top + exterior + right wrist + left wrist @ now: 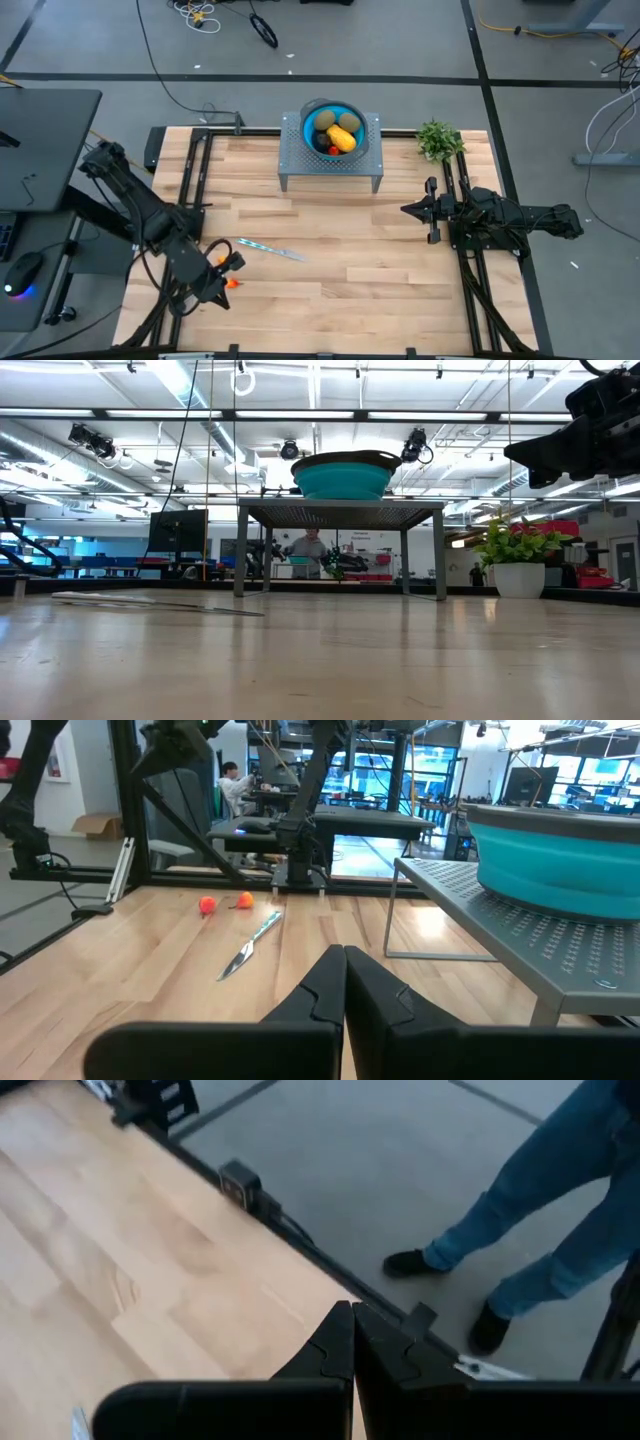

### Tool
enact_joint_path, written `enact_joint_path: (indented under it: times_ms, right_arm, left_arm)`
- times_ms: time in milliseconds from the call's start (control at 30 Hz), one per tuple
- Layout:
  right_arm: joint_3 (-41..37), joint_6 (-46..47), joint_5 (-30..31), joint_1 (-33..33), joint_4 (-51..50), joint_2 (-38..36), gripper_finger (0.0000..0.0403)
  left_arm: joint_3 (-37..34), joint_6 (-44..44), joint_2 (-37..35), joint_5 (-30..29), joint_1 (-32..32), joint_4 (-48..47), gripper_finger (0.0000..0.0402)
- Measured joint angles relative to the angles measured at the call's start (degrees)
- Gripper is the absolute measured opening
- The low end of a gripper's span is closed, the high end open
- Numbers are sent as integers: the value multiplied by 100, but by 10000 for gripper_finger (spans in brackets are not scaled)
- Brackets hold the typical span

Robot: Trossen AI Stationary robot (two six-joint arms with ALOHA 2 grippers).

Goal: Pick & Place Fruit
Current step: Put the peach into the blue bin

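Fruit, mostly gathered: two kiwi-like ovals [327, 122], one elongated yellow-orange fruit [341, 138] and a small red piece [333, 150] lay in the teal bowl [313, 112] on the perforated metal stand [293, 160] at the table's far middle. Two tiny red-orange fruits [207, 904] remained on the wooden table [380, 270] near the left edge, just beside the left gripper [352, 1342], fingers pressed together. Knife-like stick [270, 249] lay near them. Right gripper [343, 982], fingers together, hovered right of the stand. Potted plant [438, 140] stood far right.
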Motion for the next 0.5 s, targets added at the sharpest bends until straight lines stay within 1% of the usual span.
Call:
enact_joint_path:
  times_ms: [267,500]
  right_arm:
    - [0,0,-1,-1,2,0,7]
    - [0,0,-2,-1,2,-2,7]
  left_arm:
    - [0,-6,55,-417,-105,-717,0]
    - [0,0,53,-442,-105,-822,0]
